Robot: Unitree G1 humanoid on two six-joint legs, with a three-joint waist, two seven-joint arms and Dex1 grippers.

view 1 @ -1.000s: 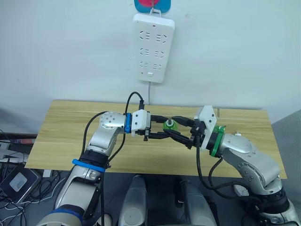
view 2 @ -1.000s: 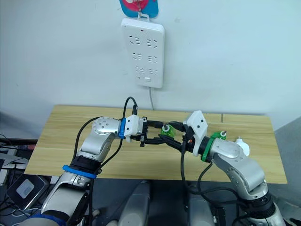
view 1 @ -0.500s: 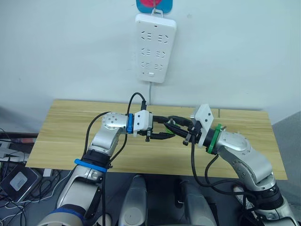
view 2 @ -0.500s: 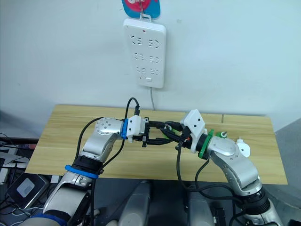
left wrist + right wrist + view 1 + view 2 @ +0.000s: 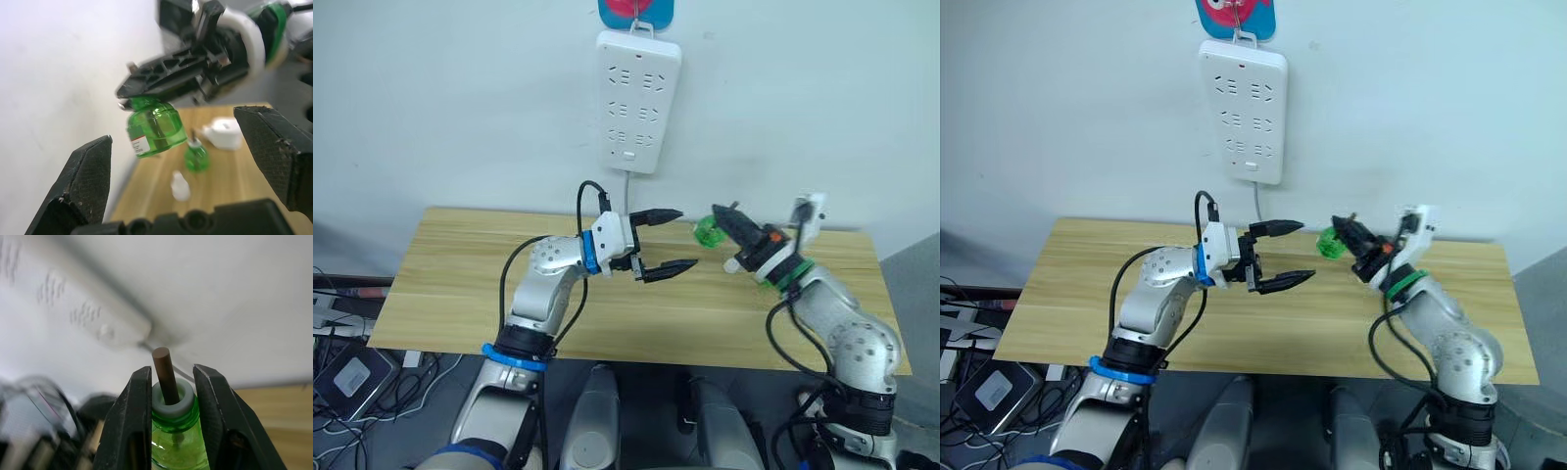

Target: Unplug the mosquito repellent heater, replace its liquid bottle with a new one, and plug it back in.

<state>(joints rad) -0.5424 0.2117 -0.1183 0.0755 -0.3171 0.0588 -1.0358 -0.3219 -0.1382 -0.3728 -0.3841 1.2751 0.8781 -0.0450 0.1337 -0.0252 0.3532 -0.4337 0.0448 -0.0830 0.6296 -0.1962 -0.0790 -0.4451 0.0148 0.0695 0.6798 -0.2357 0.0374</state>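
The grippers, meeting half a second ago, have separated. The right gripper (image 5: 722,218), raised over the wooden table (image 5: 450,264), is clamped on the green liquid bottle (image 5: 707,233) at its neck, wick exposed. The left gripper (image 5: 668,239) hovers left of it, fingers wide apart. The mosquito repellent heater (image 5: 223,134) lies on the far right of the table, near a second green bottle (image 5: 196,157) and a white cap (image 5: 180,187). The power strip (image 5: 636,98) hangs behind.

No readable text, brand or number anywhere. White-and-red label on the green liquid bottle (image 5: 155,126), at about 7 o'clock on its body, too blurred to read. Socket markings on the wall power strip (image 5: 638,99) just slots, no legible print.
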